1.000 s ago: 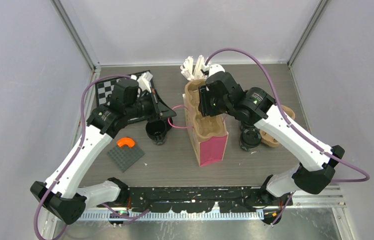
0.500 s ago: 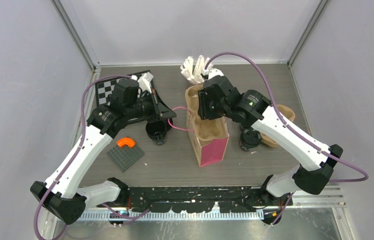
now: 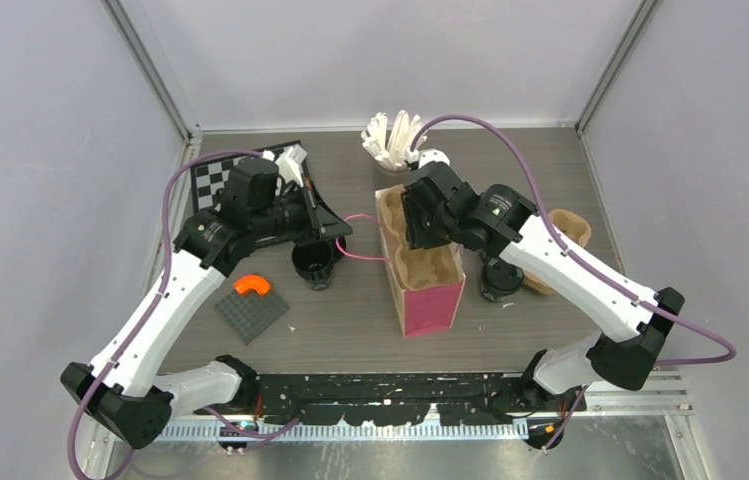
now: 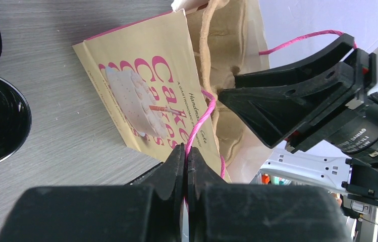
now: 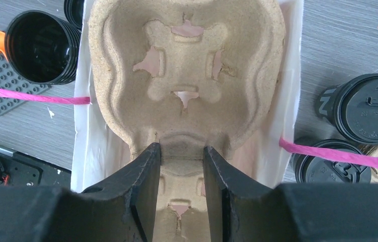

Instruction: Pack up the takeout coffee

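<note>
Left gripper fully closed, pinching the bag's pink cord handle; it draws that side of the pink paper bag leftward; bag upright on the table, mouth open.

Right gripper part open, fingers clamped either side of the narrow waist of the pulp carrier; carrier sits in the bag's mouth; in the top view its long axis runs along the mouth, from the near edge toward the far wall; fit looks snug against the white lining on both sides.

Two lidded coffee cups stand on the table just right of the bag, close together, under the right forearm; outside the bag, not yet packed; a lidless black cup stands left of the bag, near the left gripper.

Judgement: step in hand is seating the carrier; the lidded cups lie to the right of the right gripper and lower, so the right arm is nearer; the left is occupied with the handle; cups would need to enter from above, into wells ranged along that near-to-far axis.
</note>
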You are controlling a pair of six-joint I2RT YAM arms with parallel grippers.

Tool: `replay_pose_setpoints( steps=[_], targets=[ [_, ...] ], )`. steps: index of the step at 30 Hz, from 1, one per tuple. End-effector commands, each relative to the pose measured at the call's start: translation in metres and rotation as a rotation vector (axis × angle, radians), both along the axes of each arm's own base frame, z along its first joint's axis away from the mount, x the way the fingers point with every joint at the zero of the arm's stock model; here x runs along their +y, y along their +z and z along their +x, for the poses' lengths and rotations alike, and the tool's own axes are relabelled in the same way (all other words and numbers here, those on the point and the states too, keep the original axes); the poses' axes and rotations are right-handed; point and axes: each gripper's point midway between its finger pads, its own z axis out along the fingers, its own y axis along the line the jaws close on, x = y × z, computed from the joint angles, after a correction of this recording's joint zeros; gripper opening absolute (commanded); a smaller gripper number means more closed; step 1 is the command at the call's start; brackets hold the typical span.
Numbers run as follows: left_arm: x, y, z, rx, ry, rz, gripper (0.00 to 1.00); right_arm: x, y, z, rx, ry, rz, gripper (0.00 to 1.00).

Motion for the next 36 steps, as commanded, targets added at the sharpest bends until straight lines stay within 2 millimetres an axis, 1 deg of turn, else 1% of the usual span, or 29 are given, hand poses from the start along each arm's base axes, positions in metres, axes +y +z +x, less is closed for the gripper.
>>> replay_pose_setpoints(
  steps=[1,6,12,15,19,23,25,27,29,31,36],
  targets=[
    [0.0,0.022,0.002,-0.064,-0.006,-0.027,0.0,0.002,-0.005,0.002,-0.018,-0.015,0.016,0.4],
    [-0.001,0.021,0.001,-0.059,-0.008,-0.033,0.0,-0.003,-0.033,-0.001,0.029,-0.054,-0.013,0.4],
    [-0.002,0.02,-0.003,-0.055,-0.027,-0.039,0.0,0.002,-0.054,-0.003,0.065,-0.056,-0.015,0.4],
    [-0.002,0.021,-0.005,-0.058,-0.034,-0.04,0.0,0.004,-0.065,-0.003,0.084,-0.055,-0.025,0.43],
    [-0.002,0.019,-0.006,-0.049,-0.038,-0.047,0.0,0.006,-0.077,-0.005,0.112,-0.056,-0.041,0.48],
    [-0.003,0.019,-0.007,-0.047,-0.039,-0.049,0.0,0.0,-0.089,-0.006,0.124,-0.069,-0.079,0.53],
    [-0.003,0.019,-0.007,-0.046,-0.045,-0.05,0.0,-0.004,-0.091,-0.006,0.126,-0.076,-0.099,0.55],
    [-0.004,0.019,-0.008,-0.043,-0.051,-0.052,0.0,-0.006,-0.087,-0.006,0.12,-0.08,-0.105,0.58],
    [-0.005,0.018,-0.007,-0.041,-0.052,-0.052,0.0,-0.005,-0.076,-0.004,0.105,-0.085,-0.09,0.58],
    [-0.004,0.018,-0.008,-0.039,-0.054,-0.048,0.0,-0.002,-0.06,-0.003,0.092,-0.079,-0.06,0.58],
    [0.002,0.017,-0.008,-0.054,-0.051,0.004,0.03,0.023,-0.009,-0.01,0.076,0.008,0.106,0.58]
  ],
)
